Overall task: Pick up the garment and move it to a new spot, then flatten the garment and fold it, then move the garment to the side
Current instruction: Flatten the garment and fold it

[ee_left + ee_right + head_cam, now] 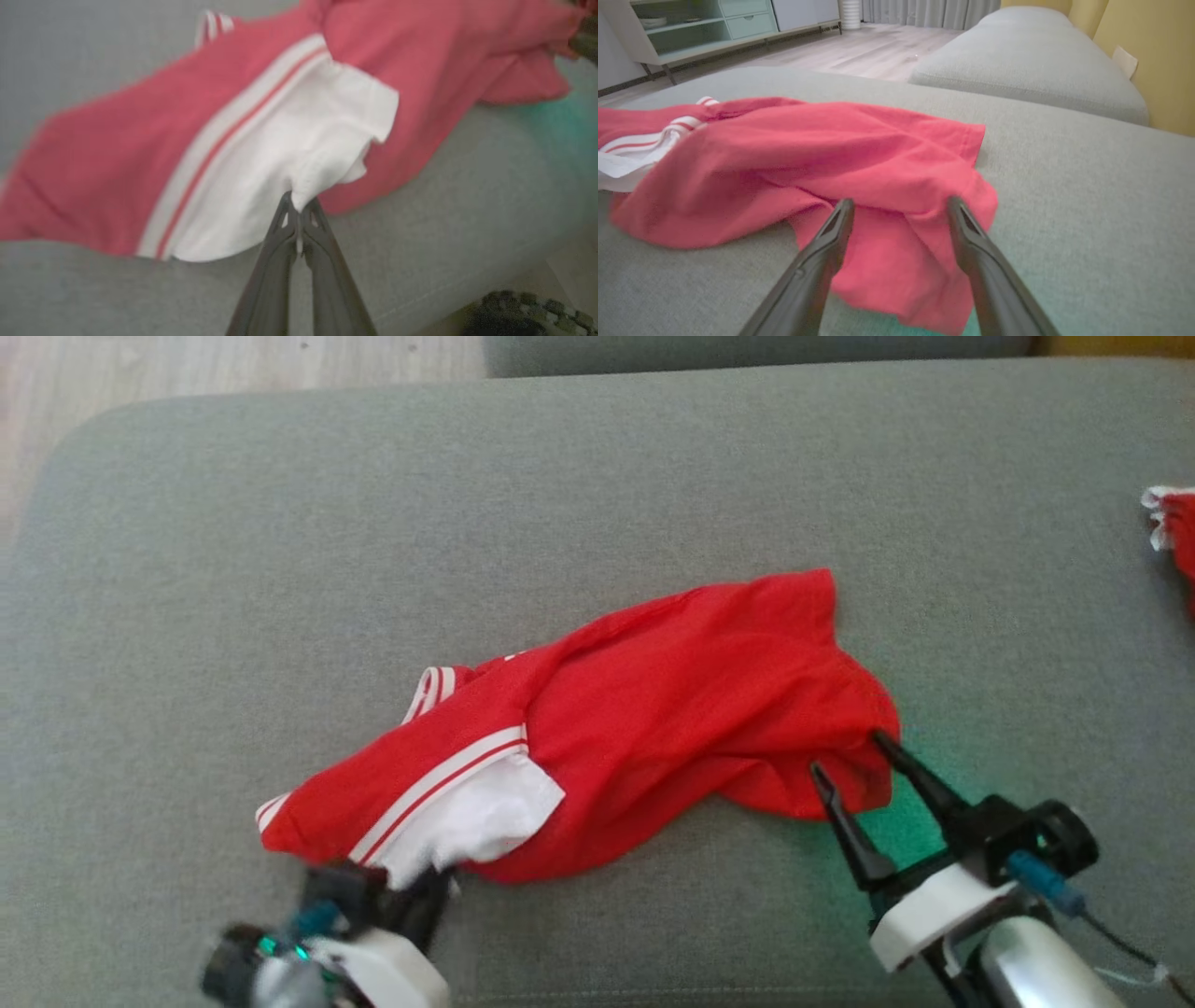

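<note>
L gripper point(299, 205) pinched shut on white corner of garment point(653, 709); R gripper point(847, 751) spread wide at its red edge. Pickup only starting; flatten, fold, side-move undone.

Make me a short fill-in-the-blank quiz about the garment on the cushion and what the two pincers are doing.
1. The garment is mostly ____ in colour.
2. It lies on a ____ cushion.
3. The left pincer is shut on the garment's ____ panel.
4. The right pincer stands ____, with cloth between its fingers.
Missing words: red; grey; white; open.
</note>
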Controlling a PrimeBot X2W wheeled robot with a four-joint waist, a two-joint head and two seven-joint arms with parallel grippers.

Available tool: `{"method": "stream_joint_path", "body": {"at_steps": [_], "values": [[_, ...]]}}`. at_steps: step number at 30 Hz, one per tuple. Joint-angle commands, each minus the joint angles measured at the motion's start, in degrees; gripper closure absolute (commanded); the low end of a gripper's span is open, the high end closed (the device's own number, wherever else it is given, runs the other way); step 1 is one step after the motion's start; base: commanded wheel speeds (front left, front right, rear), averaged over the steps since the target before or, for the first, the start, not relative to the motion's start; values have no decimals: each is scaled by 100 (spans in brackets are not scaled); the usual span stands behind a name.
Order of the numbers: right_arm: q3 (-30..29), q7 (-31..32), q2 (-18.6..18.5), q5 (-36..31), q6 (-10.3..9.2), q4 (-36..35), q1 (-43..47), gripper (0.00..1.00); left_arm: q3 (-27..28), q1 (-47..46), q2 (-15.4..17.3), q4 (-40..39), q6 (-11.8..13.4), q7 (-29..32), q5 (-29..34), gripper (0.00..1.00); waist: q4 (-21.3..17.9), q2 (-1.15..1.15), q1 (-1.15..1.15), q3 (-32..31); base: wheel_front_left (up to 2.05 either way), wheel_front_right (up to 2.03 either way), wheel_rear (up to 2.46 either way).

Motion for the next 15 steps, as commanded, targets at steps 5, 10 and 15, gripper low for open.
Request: {"method": "stream_joint_path", "body": {"at_steps": [5, 10, 15], "values": [[-37, 381, -376, 459, -5, -585, -231, 0, 835, -406, 711, -1603, 38, 392, -224, 100, 208, 0, 0, -136, 0, 0, 0], [-121, 780, -624, 805, -5, -710, -627, 0, 1114, -876, 871, -1700, -118, 333, -332, 100, 256, 0, 0, -47, 0, 0, 0], [-126, 1412, -651, 1171, -5, -124, -1481, 0, 1222, -1468, 785, -1205, -238, 61, -340, 100, 278, 0, 0, 179, 0, 0, 0]]}}
